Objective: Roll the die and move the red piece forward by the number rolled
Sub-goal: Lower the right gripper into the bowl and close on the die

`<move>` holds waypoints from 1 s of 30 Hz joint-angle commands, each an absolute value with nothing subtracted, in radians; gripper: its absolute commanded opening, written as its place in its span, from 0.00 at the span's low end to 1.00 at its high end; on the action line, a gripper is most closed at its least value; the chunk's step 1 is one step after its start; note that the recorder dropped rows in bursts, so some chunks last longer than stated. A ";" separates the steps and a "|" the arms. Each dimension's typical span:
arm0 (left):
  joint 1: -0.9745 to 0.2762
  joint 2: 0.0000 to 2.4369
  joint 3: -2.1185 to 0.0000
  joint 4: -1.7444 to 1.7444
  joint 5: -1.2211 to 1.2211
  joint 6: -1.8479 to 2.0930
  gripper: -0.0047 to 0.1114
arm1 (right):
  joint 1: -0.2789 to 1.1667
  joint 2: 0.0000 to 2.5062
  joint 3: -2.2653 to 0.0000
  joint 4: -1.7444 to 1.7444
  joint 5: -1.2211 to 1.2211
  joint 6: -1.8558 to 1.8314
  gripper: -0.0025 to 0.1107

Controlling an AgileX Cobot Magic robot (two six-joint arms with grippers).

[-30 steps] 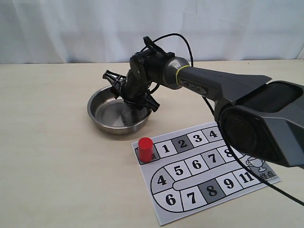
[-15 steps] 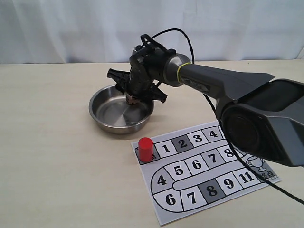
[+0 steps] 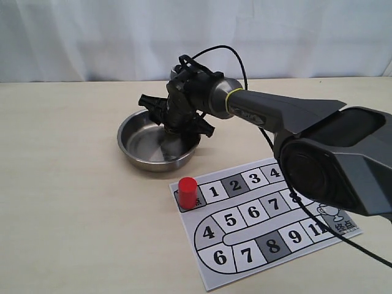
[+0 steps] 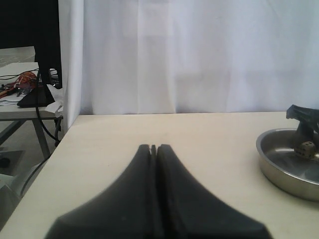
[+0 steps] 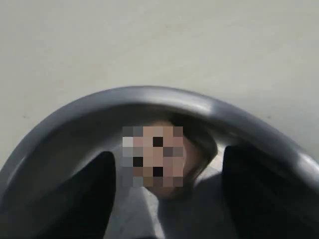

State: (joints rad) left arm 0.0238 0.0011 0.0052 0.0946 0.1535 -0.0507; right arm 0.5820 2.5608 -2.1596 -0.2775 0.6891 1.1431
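White curtain [image 3: 92, 37] backs a pale table [image 3: 73, 202]. At its far middle sits a steel bowl [image 3: 150, 164]; the right gripper [image 3: 176, 116] hangs over it, released and spread wide, with the die [image 4: 305, 148] inside the bowl between the fingers, touching neither. The left gripper [image 4: 153, 147], left of the bowl, is clenched on nothing. The red piece [image 3: 187, 192] stands upright on the numbered board [image 3: 263, 220], on the grey square just left of square 1

A round steel bowl [image 3: 144, 162] sits on the pale wooden table [image 3: 73, 214], toward the far middle. Nearer and to its right lies a paper game board [image 3: 257, 211] with a winding track of numbered white and grey squares. A white curtain [image 3: 92, 37] hangs beyond the table's far edge.
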 commanded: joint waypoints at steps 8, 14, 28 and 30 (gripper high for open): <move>0.024 0.000 0.000 0.094 0.142 -0.053 0.04 | 0.584 2.574 -2.163 -0.278 0.626 1.133 0.55; 0.024 0.000 0.000 0.094 0.142 -0.053 0.04 | 0.584 2.582 -2.163 -0.281 0.616 1.133 0.55; 0.024 0.000 0.000 0.092 0.144 -0.053 0.04 | 0.584 2.582 -2.163 -0.330 0.603 1.133 0.46; 0.024 0.000 0.000 0.092 0.144 -0.053 0.04 | 0.584 2.582 -2.163 -0.330 0.603 1.133 0.40</move>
State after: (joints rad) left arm 0.0238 0.0011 0.0052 0.0946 0.1535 -0.0507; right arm 0.5820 2.5790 -2.1596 -0.3157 0.6094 1.1393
